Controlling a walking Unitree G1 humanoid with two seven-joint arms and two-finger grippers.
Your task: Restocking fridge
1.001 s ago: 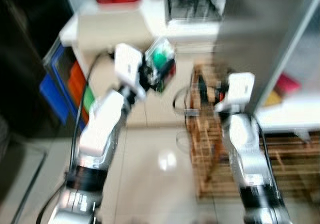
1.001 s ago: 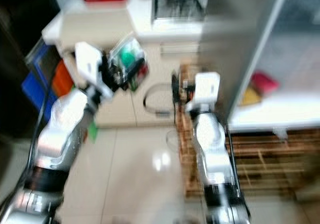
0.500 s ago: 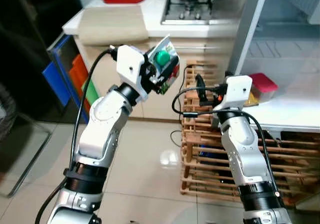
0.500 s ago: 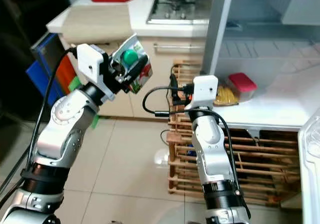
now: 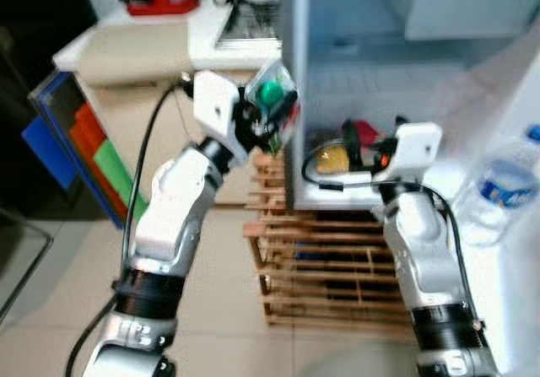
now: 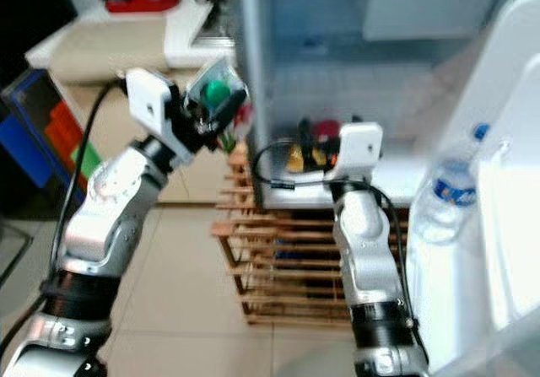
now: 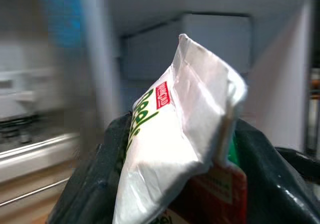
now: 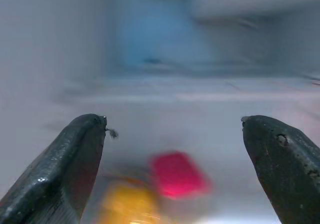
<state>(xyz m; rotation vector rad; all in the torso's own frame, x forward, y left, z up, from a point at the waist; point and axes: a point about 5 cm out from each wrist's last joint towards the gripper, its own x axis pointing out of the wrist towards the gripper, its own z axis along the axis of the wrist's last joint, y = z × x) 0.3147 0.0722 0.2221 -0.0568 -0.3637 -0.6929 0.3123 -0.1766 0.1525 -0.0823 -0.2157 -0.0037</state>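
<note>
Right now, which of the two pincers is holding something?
The left pincer: it grips a crinkled packet with a round green part beside the open fridge. The right pincer is open and empty.

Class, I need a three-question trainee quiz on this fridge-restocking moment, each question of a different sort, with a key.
1. True or false: the left claw is empty.
2. Multiple choice: the water bottle stands in A) the fridge door, B) the wooden rack, C) the counter.
3. Fill in: the right claw is open and faces the red-lidded container on the fridge ____.

Key: 1 false, it grips a crinkled packet with a round green part; 2 A; 3 shelf.
</note>
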